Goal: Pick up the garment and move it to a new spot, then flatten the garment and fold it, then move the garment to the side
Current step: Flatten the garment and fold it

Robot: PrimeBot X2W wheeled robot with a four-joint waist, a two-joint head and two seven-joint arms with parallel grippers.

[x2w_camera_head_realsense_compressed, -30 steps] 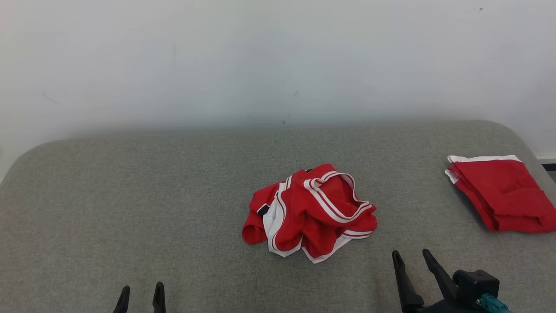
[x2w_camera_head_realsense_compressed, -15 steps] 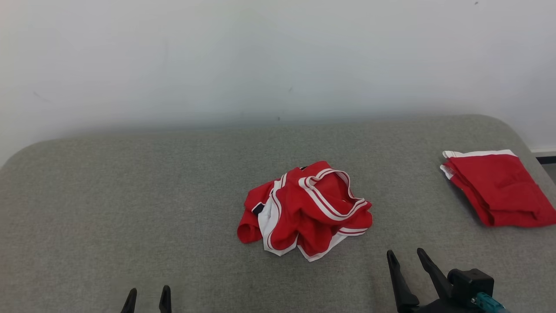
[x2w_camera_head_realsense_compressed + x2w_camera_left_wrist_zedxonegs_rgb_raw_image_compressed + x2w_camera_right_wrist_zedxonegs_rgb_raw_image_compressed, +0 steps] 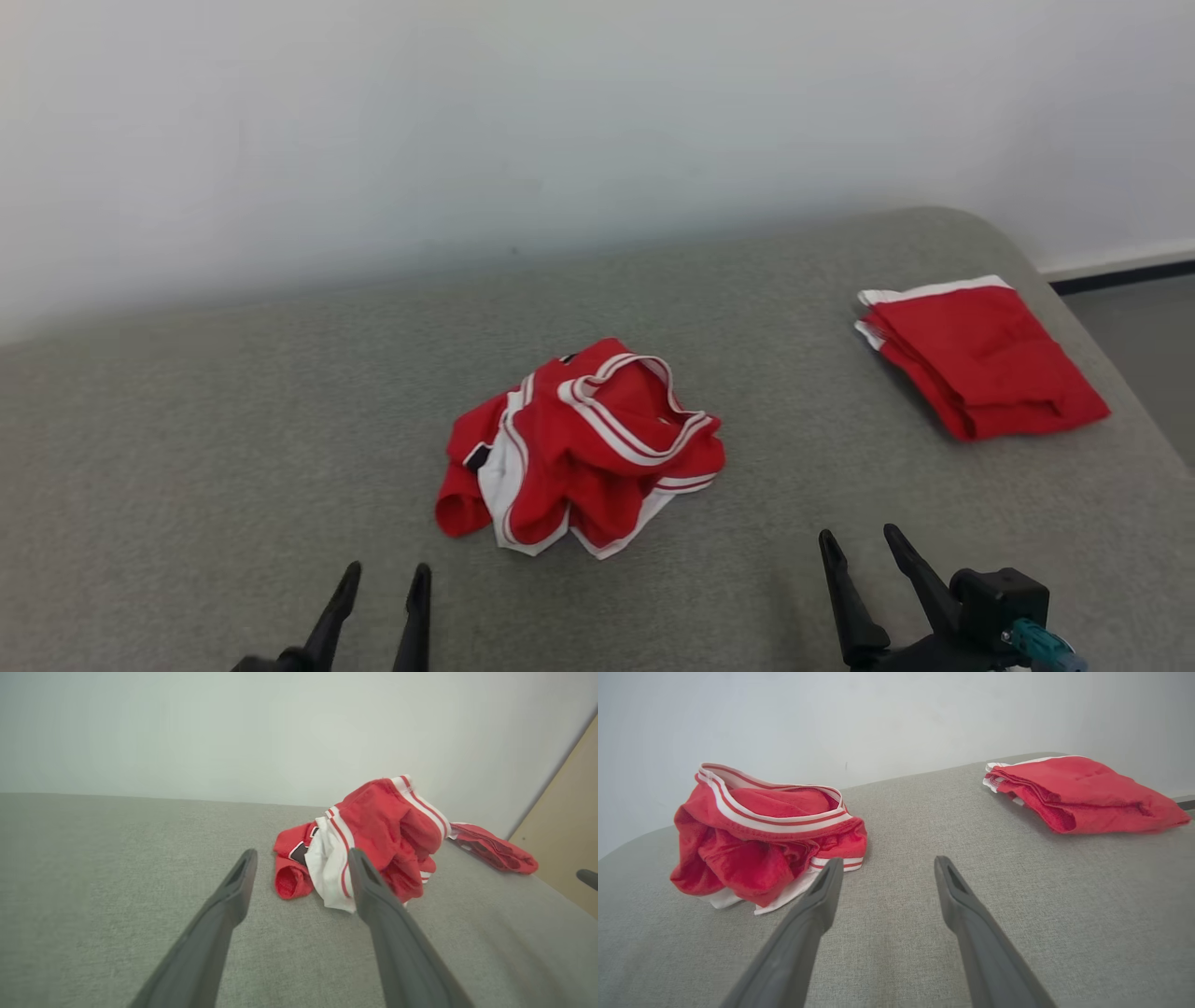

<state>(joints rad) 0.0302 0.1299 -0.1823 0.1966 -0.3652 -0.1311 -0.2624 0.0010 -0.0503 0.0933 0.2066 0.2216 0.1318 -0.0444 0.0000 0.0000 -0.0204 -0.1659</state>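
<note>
head view, crumpled garment [image 3: 579, 448], left claw [image 3: 387, 567] and right claw [image 3: 857, 532] spread

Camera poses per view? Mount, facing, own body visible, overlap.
Head: on head, forward-down at grey fabric surface, crumpled red-and-white striped garment, folded red garment; left tool, right tool at bottom.
Left wrist: low, along left tool's fingers, toward crumpled garment.
Right wrist: low, along right tool's fingers, between both garments.
Shared: all three show both garments.

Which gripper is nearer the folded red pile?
Right. The folded pile lies ahead and to the right of the right gripper. The left gripper is far to the left, past the crumpled garment.
</note>
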